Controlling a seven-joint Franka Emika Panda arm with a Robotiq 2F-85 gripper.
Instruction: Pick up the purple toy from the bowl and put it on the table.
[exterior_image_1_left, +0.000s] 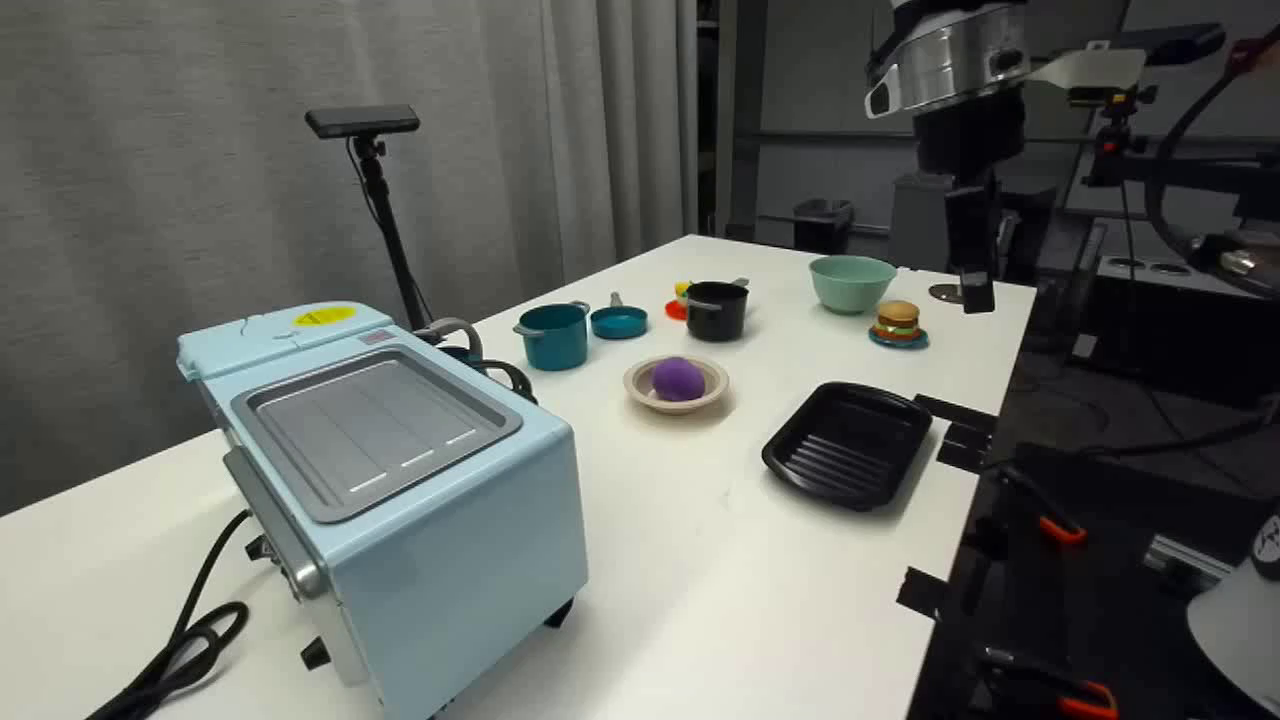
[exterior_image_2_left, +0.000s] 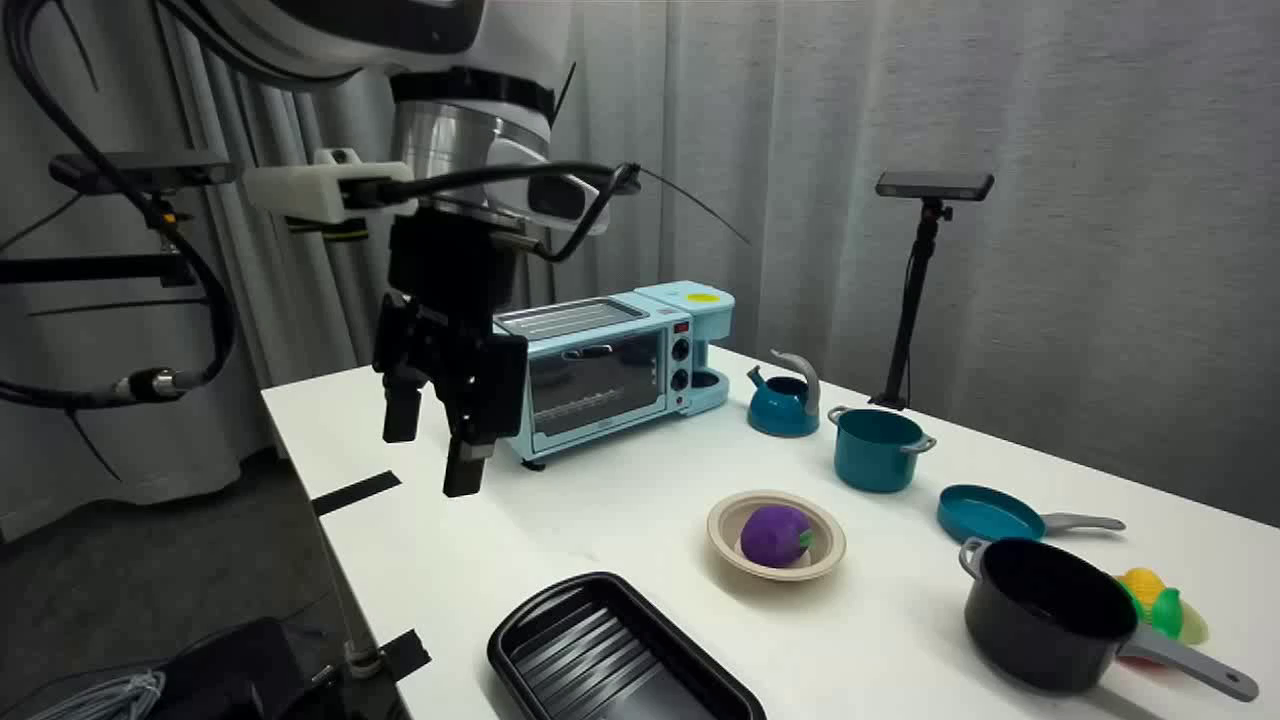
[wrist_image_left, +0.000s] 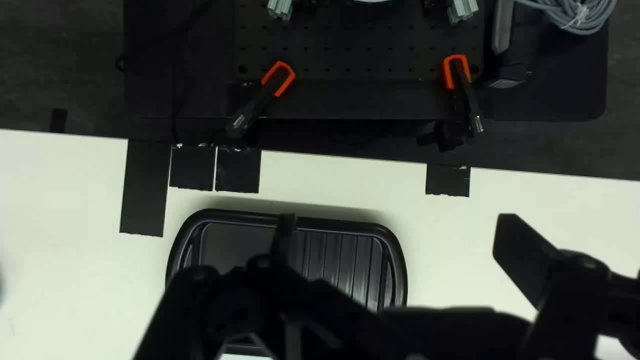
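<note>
The purple toy (exterior_image_1_left: 678, 379) lies in the cream bowl (exterior_image_1_left: 640, 395), on the white table (exterior_image_1_left: 650, 520). In an exterior view the toy (exterior_image_2_left: 774, 536) shows a small green tip, and the bowl (exterior_image_2_left: 728, 555) surrounds it. My gripper (exterior_image_2_left: 432, 446) hangs high above the table, to the side of the bowl and apart from it. In the wrist view the fingers of the gripper (wrist_image_left: 397, 227) stand wide apart with nothing between them. The toy and the bowl are out of the wrist view. The gripper also shows at upper right in an exterior view (exterior_image_1_left: 980, 285).
A black tray (exterior_image_1_left: 790, 470) lies beside the bowl, near the table edge. A blue toaster oven (exterior_image_1_left: 480, 570), a teal pot (exterior_image_1_left: 556, 340), a teal pan (exterior_image_1_left: 619, 322), a black pot (exterior_image_1_left: 716, 312), a green bowl (exterior_image_1_left: 850, 285) and a toy burger (exterior_image_1_left: 897, 320) also stand on the table.
</note>
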